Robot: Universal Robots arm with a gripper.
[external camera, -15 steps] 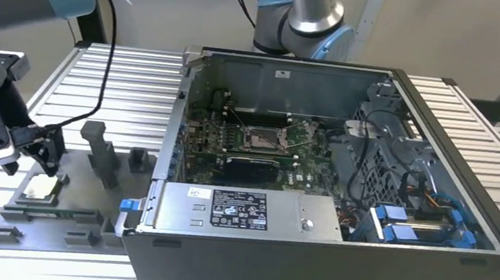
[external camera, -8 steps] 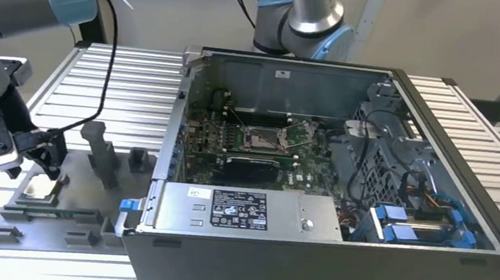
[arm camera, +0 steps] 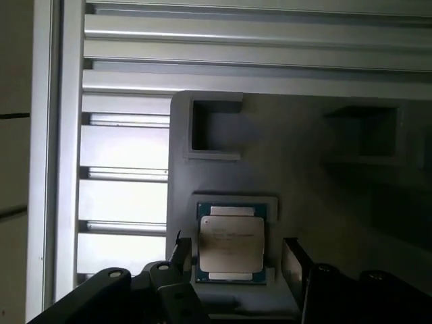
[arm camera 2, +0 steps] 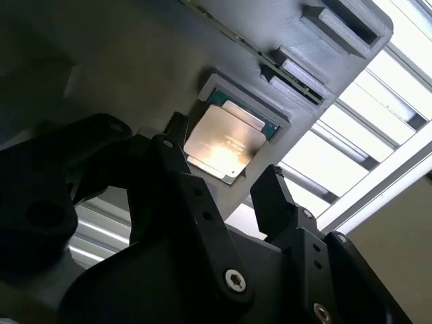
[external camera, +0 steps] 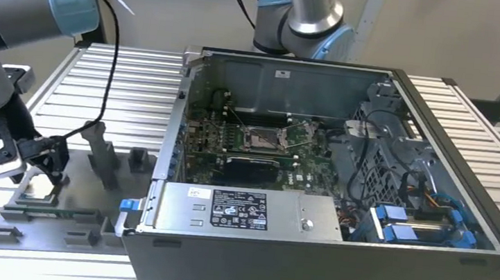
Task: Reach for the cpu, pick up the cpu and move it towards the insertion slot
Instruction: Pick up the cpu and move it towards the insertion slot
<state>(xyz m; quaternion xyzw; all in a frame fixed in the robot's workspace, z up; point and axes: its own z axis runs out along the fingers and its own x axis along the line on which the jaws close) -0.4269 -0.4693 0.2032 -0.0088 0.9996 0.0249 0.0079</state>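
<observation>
The cpu (arm camera 2: pixel 223 142) (arm camera: pixel 231 244) lies flat, silver top up, in a square pocket of a grey fixture plate (external camera: pixel 65 221) at the exterior view's left. My gripper (external camera: pixel 38 163) hangs just over that pocket. In both wrist views it is open (arm camera 2: pixel 217 169) (arm camera: pixel 236 260), one black finger (arm camera: pixel 181 255) on each side of the chip, with a gap between each finger and the chip. The insertion slot (external camera: pixel 264 138) is the silvery framed socket on the green board inside the open computer case, well toward the exterior view's right of the gripper.
The open computer case (external camera: pixel 312 258) has tall metal walls around the board. A grey power supply box (external camera: pixel 242 212) sits at its front, with blue parts and cables at the exterior view's right. Upright pegs (external camera: pixel 100 152) stand on the fixture plate. A second arm's base (external camera: pixel 300 20) rises behind the case.
</observation>
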